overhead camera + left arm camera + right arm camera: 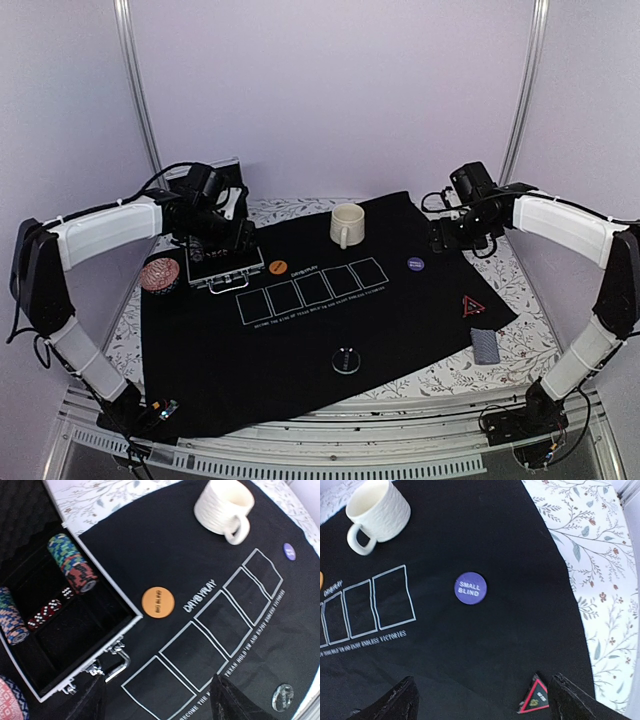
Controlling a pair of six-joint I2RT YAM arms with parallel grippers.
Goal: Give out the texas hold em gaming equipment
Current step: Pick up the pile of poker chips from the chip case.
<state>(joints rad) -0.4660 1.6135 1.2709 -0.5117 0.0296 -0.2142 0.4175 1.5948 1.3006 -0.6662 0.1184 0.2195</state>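
On the black mat (300,340) lie an orange disc (278,267), a purple disc (415,263), a red-edged triangle (473,305), a dark glassy disc (347,360) and grey-blue-backed cards (485,345). Striped poker chips (70,562) lie in rows in the open case (100,645). My left gripper (162,705) hangs open above the mat's printed card boxes, right of the case handle, nothing between its fingers. My right gripper (482,702) is open above the mat. The purple disc (471,587) lies ahead of it. The triangle (536,700) lies flat just inside its right finger.
A cream mug (347,224) stands at the mat's far middle. Red dice (45,614) lie in the case beside the chips. A pink patterned round thing (160,273) sits left of the case. Floral tablecloth (600,555) borders the mat on the right.
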